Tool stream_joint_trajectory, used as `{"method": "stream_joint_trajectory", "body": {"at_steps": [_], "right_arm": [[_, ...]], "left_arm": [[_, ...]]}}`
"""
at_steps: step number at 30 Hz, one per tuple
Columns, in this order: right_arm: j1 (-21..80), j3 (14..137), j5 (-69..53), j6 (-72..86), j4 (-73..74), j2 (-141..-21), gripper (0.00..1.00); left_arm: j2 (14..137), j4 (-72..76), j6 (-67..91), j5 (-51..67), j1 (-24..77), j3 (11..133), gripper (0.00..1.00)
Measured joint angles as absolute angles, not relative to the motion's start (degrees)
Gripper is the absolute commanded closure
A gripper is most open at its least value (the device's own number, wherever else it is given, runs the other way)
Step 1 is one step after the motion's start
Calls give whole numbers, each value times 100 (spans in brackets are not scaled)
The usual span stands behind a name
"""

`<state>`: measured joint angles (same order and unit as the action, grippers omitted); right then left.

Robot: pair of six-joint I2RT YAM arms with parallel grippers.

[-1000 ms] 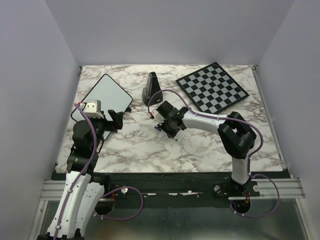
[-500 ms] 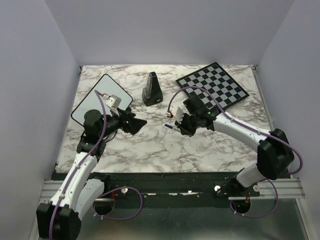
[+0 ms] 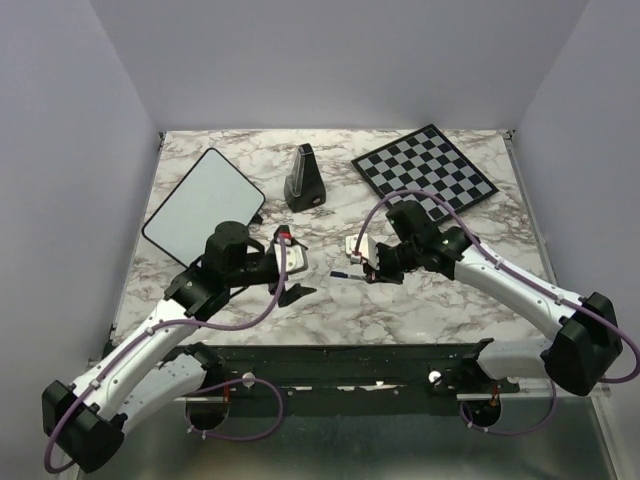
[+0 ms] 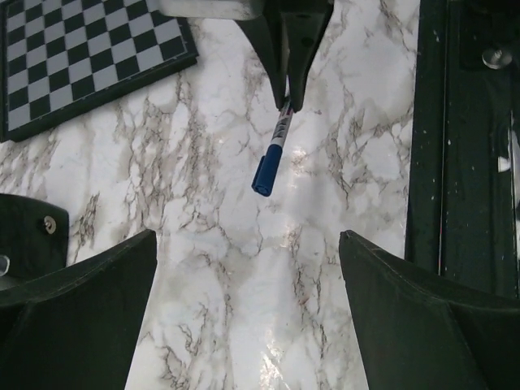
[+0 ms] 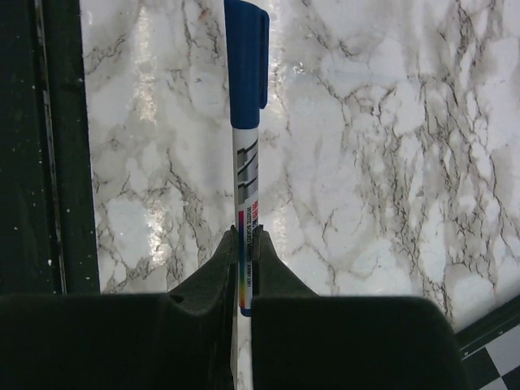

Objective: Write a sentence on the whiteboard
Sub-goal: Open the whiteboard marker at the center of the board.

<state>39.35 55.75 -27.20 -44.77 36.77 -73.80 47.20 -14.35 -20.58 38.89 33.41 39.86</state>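
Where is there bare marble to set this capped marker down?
Bare marble tabletop lies along the middle of the near edge, and between the black-rimmed white whiteboard and the black pyramid-shaped object. The centre is crowded: the open left gripper faces the right gripper, shut on the blue-capped white marker. The black-and-white checkered chessboard fills the far right.

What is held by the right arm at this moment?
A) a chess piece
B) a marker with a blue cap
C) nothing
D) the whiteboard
B: in the right wrist view the right fingers are closed on the white barrel of a marker, with its blue cap pointing away from them.
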Motion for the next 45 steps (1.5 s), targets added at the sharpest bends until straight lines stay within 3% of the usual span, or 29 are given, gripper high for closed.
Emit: {"method": "stream_joint_trajectory", "body": {"at_steps": [6, 9, 14, 18, 29, 33, 36, 42, 45], "right_arm": [[4029, 5577, -3155, -4672, 3905, -7373, 94], [4056, 5577, -3304, -4718, 3997, -7373, 94], [4069, 5590, -3487, -4766, 4066, -7376, 94], [4073, 5618, -3599, -4770, 4154, -7376, 94], [4077, 5714, -3787, -4807, 4329, -7441, 95], [4077, 5741, -3791, -4807, 4344, -7491, 95], [4077, 5771, -3804, -4807, 4353, -7535, 95], [4075, 5804, -3809, -4805, 4372, -7585, 95], [4077, 5806, -3826, -4801, 4427, -7585, 95]], "left_arm": [[5256, -1625, -3087, 3240, 4292, 3992, 5], [5531, -1634, -3332, 2950, 4633, 4010, 11], [5863, -1636, -3599, 2552, 4978, 4125, 36], [5986, -1616, -3730, 2307, 5181, 4178, 39], [6005, -1426, -3789, 2080, 5415, 4178, 60], [6055, -1470, -3798, 2080, 5450, 4178, 62], [6069, -1490, -3791, 2080, 5450, 4178, 69], [6069, -1559, -3741, 2141, 5470, 4178, 97], [6069, -1570, -3667, 2180, 5487, 4178, 100]]}}
